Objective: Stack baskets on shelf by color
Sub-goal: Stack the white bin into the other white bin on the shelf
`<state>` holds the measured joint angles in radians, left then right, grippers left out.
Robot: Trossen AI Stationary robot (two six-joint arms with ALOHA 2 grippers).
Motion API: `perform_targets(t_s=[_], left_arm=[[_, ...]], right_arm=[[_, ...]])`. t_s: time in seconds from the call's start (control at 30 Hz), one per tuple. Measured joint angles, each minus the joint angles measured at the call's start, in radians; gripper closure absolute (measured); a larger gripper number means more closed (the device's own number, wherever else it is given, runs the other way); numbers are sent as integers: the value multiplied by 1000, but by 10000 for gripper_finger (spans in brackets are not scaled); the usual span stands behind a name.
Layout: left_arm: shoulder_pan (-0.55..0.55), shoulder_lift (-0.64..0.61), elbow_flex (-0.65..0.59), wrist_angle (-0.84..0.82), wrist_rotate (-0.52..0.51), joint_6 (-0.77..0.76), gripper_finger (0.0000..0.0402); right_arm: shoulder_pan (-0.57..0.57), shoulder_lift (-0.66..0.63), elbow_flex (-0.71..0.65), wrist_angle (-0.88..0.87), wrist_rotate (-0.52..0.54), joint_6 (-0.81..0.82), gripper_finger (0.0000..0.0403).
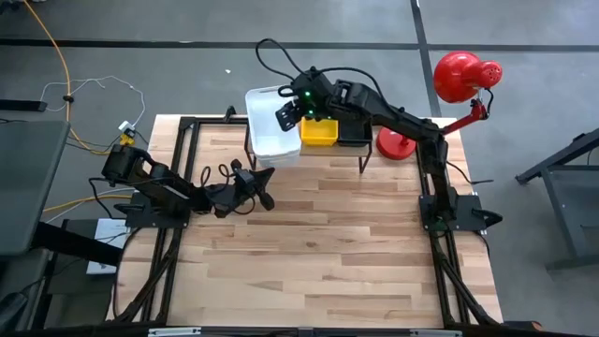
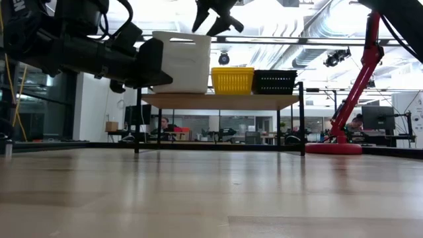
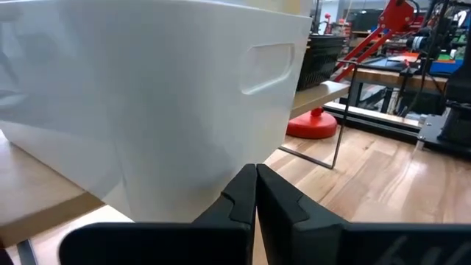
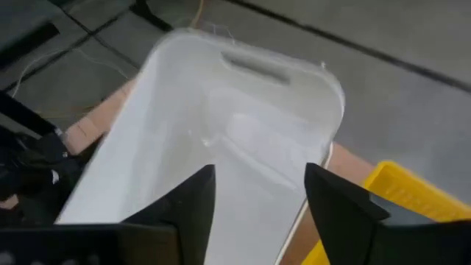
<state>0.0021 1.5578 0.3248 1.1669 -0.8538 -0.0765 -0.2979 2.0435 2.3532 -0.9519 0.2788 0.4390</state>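
My right gripper point(image 4: 259, 195) hung about half open above the white basket point(image 1: 273, 133), which sat on the shelf point(image 2: 221, 101) beside the yellow basket point(image 1: 318, 132). Best move, I judged: lift straight up, not nudging it. My left gripper point(image 3: 255, 193) waited closed, near the shelf.

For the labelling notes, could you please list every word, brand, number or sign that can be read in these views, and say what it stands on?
None can be read in any view.
white basket: plain walls, only a handle slot.
yellow basket and black basket: no print visible.
shelf and red lamp: unmarked.
Room behind the table in the low view: any signs are too small to read.
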Motion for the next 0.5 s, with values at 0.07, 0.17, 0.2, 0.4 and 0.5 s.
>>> perform_targets(t_s=[0.07, 0.17, 0.2, 0.4, 0.5], left_arm=[[0, 0, 0, 0, 0, 6, 401], [0, 0, 0, -1, -1, 30, 401], [-1, 0, 0, -1, -1, 42, 401], [-1, 0, 0, -2, -4, 82, 401], [-1, 0, 0, -2, -3, 89, 401]], right_arm=[[0, -8, 0, 15, 8, -23, 197], [6, -10, 1, 26, 6, -94, 195], [10, -11, 1, 22, 0, -126, 195], [79, -37, 1, -38, -51, -353, 195], [134, -51, 1, -71, -123, -430, 195]])
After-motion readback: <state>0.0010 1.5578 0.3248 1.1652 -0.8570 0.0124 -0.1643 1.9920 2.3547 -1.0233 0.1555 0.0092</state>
